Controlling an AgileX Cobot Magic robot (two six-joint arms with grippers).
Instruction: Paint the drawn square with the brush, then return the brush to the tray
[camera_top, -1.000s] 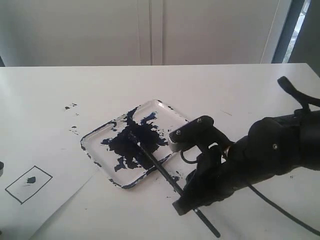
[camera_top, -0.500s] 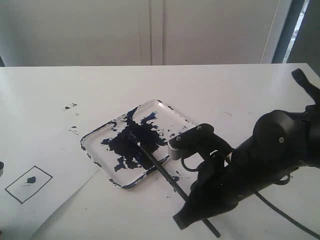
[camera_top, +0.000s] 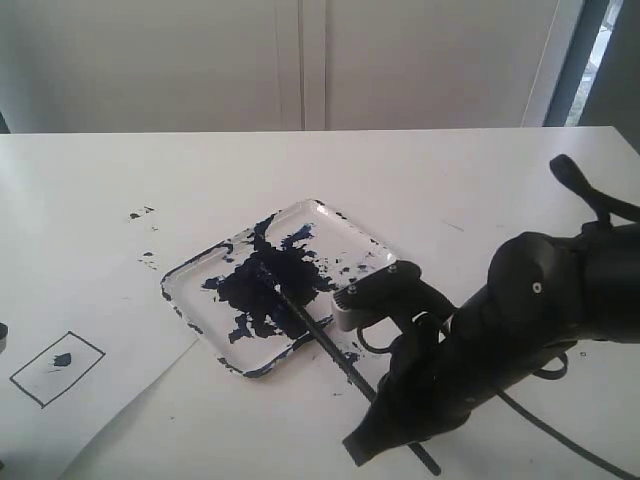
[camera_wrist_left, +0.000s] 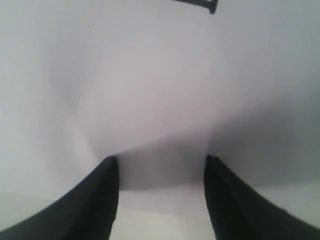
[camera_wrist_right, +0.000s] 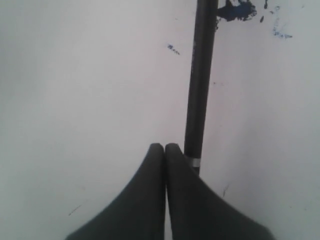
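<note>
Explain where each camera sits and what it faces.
Exterior: off the arms, looking down at the table, the tray, the brush and the right arm.
Left wrist: behind the open left tool, facing white surface.
Right wrist: behind the shut right tool, facing the brush beside it.
Shared: exterior and right wrist both show the brush.

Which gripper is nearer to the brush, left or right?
Right. The right gripper sits shut alongside the handle of the brush; the left gripper hangs open over plain white surface, well away from it.
</note>
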